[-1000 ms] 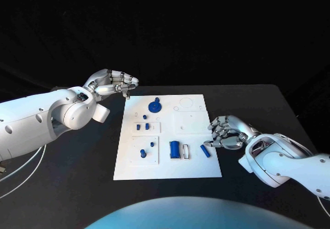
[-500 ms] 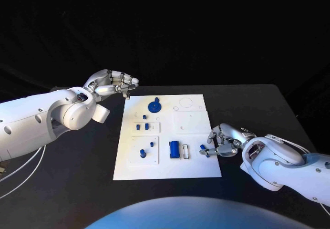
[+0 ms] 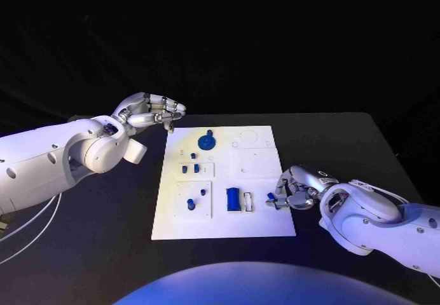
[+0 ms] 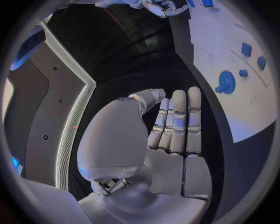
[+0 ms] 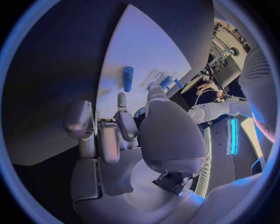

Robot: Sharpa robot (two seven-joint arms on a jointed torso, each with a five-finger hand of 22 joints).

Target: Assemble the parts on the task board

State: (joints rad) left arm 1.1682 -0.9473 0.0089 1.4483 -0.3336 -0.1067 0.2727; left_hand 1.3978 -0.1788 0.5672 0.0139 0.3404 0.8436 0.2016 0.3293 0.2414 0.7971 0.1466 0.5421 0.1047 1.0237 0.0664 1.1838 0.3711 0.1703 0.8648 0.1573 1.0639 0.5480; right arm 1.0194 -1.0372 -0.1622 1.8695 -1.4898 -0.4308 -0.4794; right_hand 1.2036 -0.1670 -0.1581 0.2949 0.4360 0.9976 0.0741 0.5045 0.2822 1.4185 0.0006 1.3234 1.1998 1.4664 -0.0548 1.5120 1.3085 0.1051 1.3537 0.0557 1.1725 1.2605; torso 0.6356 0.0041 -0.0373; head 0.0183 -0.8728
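Nearby, blue parts point(image 3: 234, 199) beside right hand point(image 3: 292, 190)

Black table point(image 3: 110, 216), matte, bearing the work area; white cables point(image 3: 27, 222) trailing beside its near-left edge.

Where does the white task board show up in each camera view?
Head view: the task board lies mid-table, between the arms.
Left wrist view: it lies beside the left hand, apart from its fingers.
Right wrist view: the board stretches ahead of the fingers.
Shared landmark: the right hand at the board's edge, also seen in the left wrist view and the right wrist view.
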